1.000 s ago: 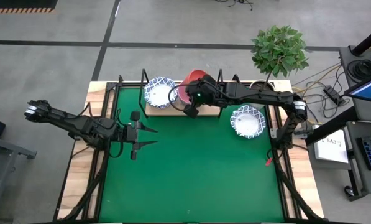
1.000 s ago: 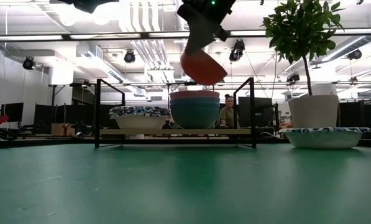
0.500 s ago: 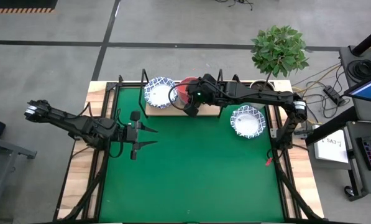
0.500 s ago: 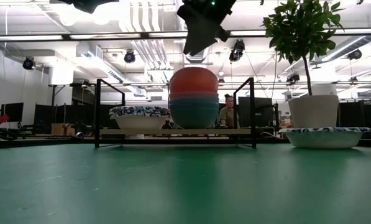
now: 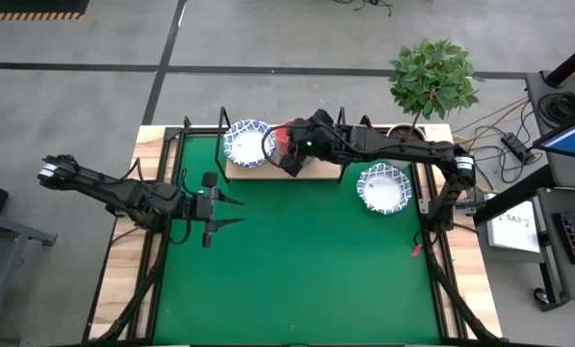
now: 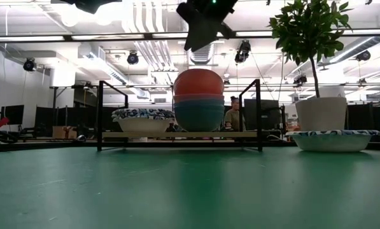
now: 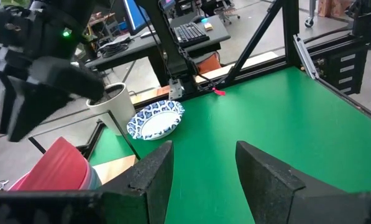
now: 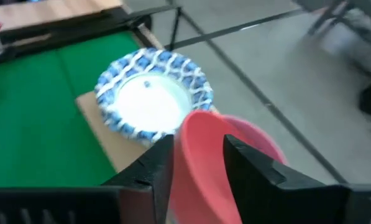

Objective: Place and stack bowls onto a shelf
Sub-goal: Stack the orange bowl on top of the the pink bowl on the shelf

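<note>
The red bowl (image 6: 199, 83) sits on top of the pink and grey-blue bowls (image 6: 199, 111) at the middle of the shelf (image 6: 177, 135). In the low view it shows a domed outline, and it looks tipped in the right wrist view. My right gripper (image 6: 199, 44) hangs open just above it (image 8: 197, 158), clear of it. A blue-patterned white bowl (image 5: 248, 143) stands on the shelf's left part. Another patterned bowl (image 5: 381, 186) rests on the green mat at right. My left gripper (image 5: 237, 212) waits open over the mat's left side.
A potted plant (image 5: 431, 77) in a white pot (image 6: 320, 113) stands at the far right corner. The shelf's black wire posts (image 6: 258, 114) rise at its ends. The green mat's near half (image 5: 297, 280) lies bare. A small red item (image 5: 417, 251) lies by the right edge.
My right gripper has opened and let go of the red bowl, which it held tilted above the stack. The bowl has dropped onto the pink bowl and now rests there. The gripper has since risen a little above it.
</note>
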